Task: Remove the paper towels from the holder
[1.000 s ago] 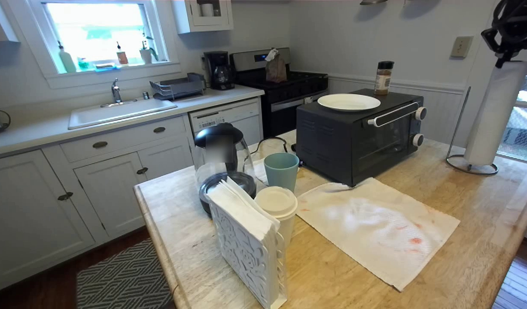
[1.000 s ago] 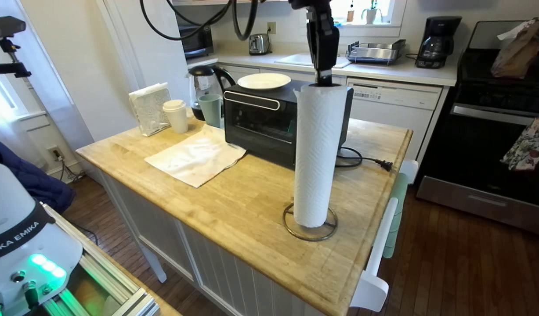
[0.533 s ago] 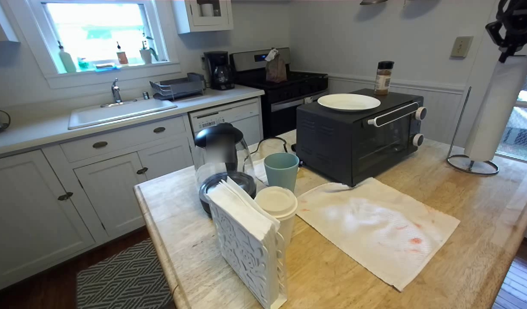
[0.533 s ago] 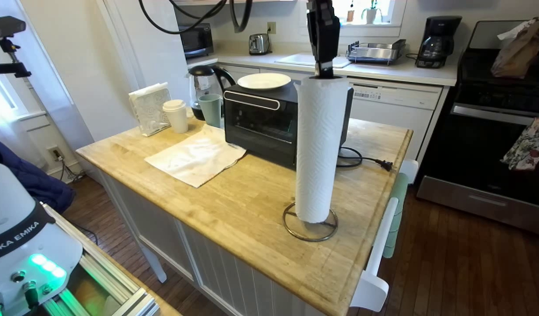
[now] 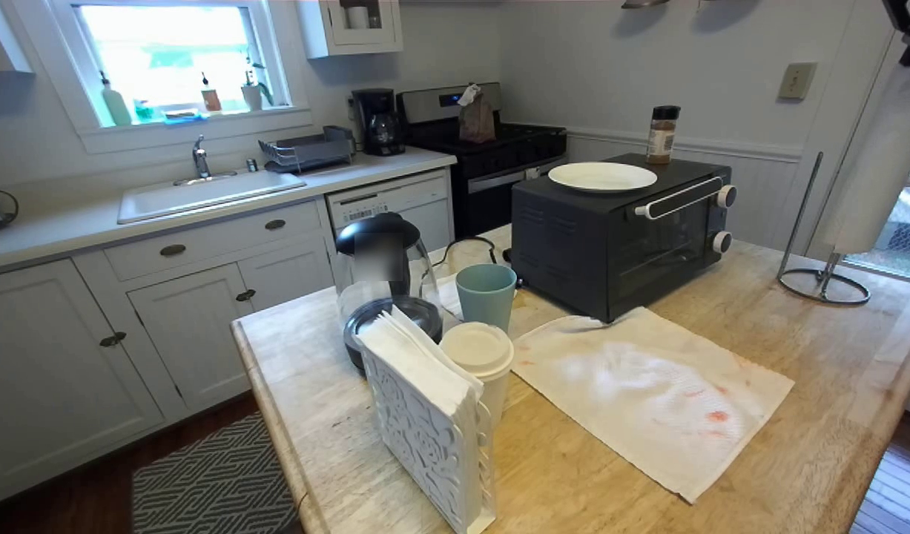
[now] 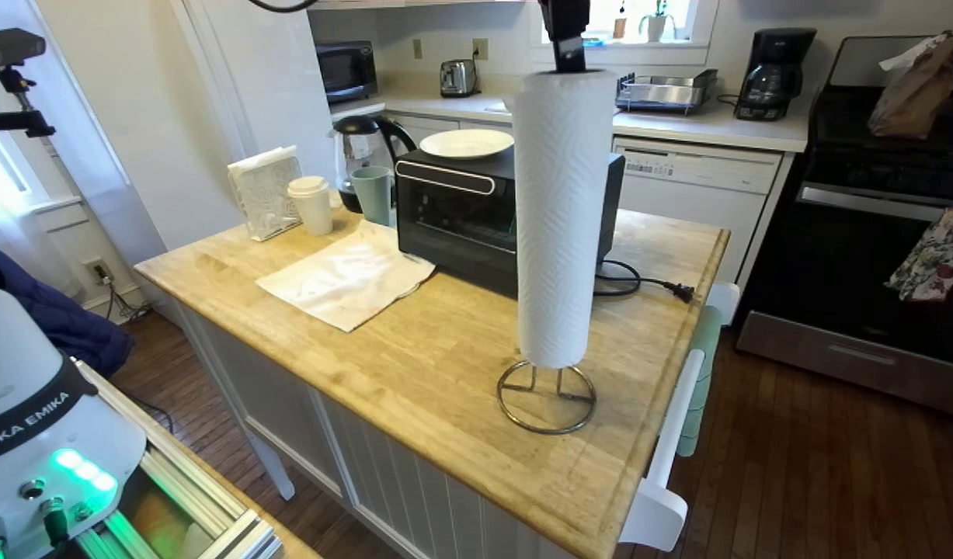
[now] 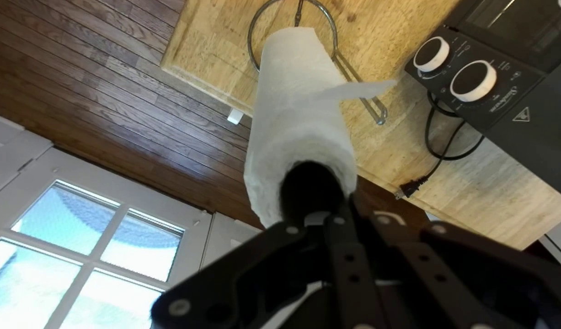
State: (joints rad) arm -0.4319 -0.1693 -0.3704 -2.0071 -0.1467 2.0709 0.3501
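The paper towels are a tall white roll, held upright with a slight tilt above the wire holder's base ring. In an exterior view the holder's thin side rod stands beside the roll. Wires run from the base up into the roll's lower end, so the roll is still around the post. My gripper is at the roll's top. In the wrist view the gripper is shut on the rim of the roll, one finger in the dark core. A loose sheet edge sticks out near the holder's rod.
A black toaster oven stands close behind the roll, with a white plate and a spice jar on top. Its plug lies near the table edge. A cloth, cups and a napkin stand are farther along.
The gripper and the roll have moved up, baring the holder's lower wires. In an exterior view the roll has also moved right, and the holder's base has shifted slightly.
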